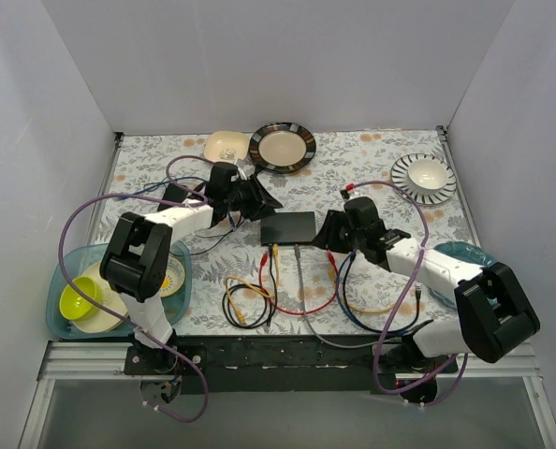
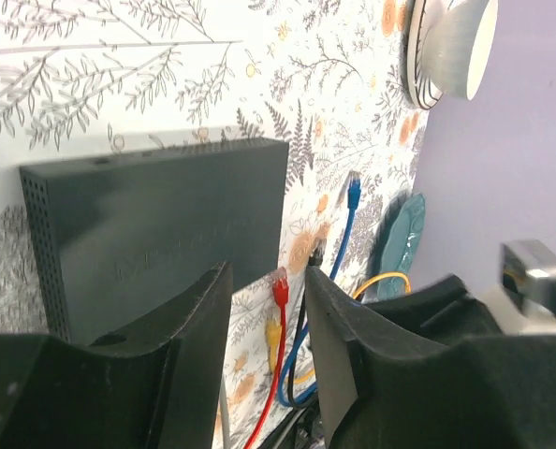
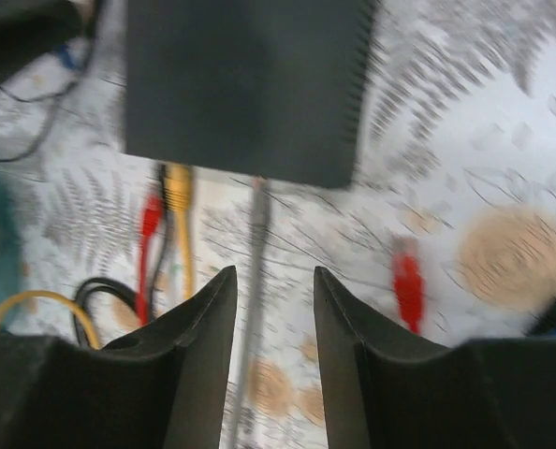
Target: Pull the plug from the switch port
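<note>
The flat dark grey switch [image 1: 289, 227] lies mid-table; it also shows in the left wrist view [image 2: 166, 220] and the right wrist view [image 3: 245, 84]. A grey cable [image 3: 257, 238] runs into its near edge [image 1: 299, 254]. A yellow plug [image 3: 177, 187] and a red plug [image 3: 150, 220] lie at that edge; I cannot tell whether they are plugged in. My left gripper [image 1: 259, 200] [image 2: 269, 313] is open and empty at the switch's far left corner. My right gripper [image 1: 330, 234] [image 3: 273, 299] is open and empty, right of the switch and the grey cable.
Loose red [image 3: 407, 281] and blue [image 2: 353, 192] plugs and coiled cables [image 1: 259, 299] lie near the front. A teal tray [image 1: 180, 248] with dishes stands at left. A beige bowl [image 1: 226, 145], dark-rimmed plate [image 1: 283, 147] and striped bowl [image 1: 424, 178] stand at the back.
</note>
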`<state>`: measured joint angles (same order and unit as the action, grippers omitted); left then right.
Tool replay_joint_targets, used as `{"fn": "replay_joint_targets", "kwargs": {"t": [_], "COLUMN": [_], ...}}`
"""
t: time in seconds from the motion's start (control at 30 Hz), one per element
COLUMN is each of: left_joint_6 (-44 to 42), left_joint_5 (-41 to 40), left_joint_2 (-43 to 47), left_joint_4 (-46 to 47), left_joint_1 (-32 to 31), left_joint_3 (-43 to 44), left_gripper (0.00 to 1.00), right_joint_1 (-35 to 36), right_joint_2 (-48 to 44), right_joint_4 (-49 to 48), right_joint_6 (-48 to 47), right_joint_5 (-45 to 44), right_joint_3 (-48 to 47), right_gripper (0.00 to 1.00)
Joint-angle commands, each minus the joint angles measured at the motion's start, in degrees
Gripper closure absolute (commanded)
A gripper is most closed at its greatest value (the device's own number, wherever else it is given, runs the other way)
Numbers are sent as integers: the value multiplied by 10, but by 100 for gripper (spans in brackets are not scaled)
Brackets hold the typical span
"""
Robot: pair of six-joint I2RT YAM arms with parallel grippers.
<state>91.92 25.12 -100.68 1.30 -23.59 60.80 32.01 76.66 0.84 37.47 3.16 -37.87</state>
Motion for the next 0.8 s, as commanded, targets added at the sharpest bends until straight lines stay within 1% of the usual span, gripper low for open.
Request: {"fn": "replay_joint_targets", "kwargs": {"t": [0.0, 0.07, 0.1, 0.17, 0.2, 0.4, 0.43, 0.57, 0.7, 0.77], "left_joint_6": [2, 1, -1, -1, -1, -5, -3, 4, 11, 12], "left_joint_5": [54, 61, 61, 64, 64, 58, 56, 49, 43, 42], "left_joint_2": [-56, -69, -72, -79, -80, -79, -79, -71, -61, -60], "left_joint_4": [9, 6, 2, 0, -1, -10, -25, -29, -28, -28], "left_joint_1": [13, 14, 14, 15, 16, 33, 36, 50, 56, 57], "left_joint_3": [35, 33, 30, 22, 14, -1, -7, -23, -40, -49], "left_gripper": [64, 65, 66, 66, 67, 68, 68, 70, 70, 71], "right_joint_1": [25, 30, 38, 47, 54, 66, 66, 66, 64, 61], "right_joint_2": [52, 84, 118, 157, 191, 265, 272, 296, 304, 306], "right_joint_4": [-92, -118, -147, -151, -156, -217, -219, -219, -209, -226], "right_joint_6": [-4, 10, 15, 26, 30, 82, 86, 94, 108, 138], "right_joint_5": [66, 99, 132, 153, 169, 192, 194, 194, 153, 144], "right_joint_3": [-78, -90, -100, -120, -134, -135, -140, -150, -150, -136], "right_gripper": [55, 57, 58, 60, 62, 64, 64, 65, 65, 64]}}
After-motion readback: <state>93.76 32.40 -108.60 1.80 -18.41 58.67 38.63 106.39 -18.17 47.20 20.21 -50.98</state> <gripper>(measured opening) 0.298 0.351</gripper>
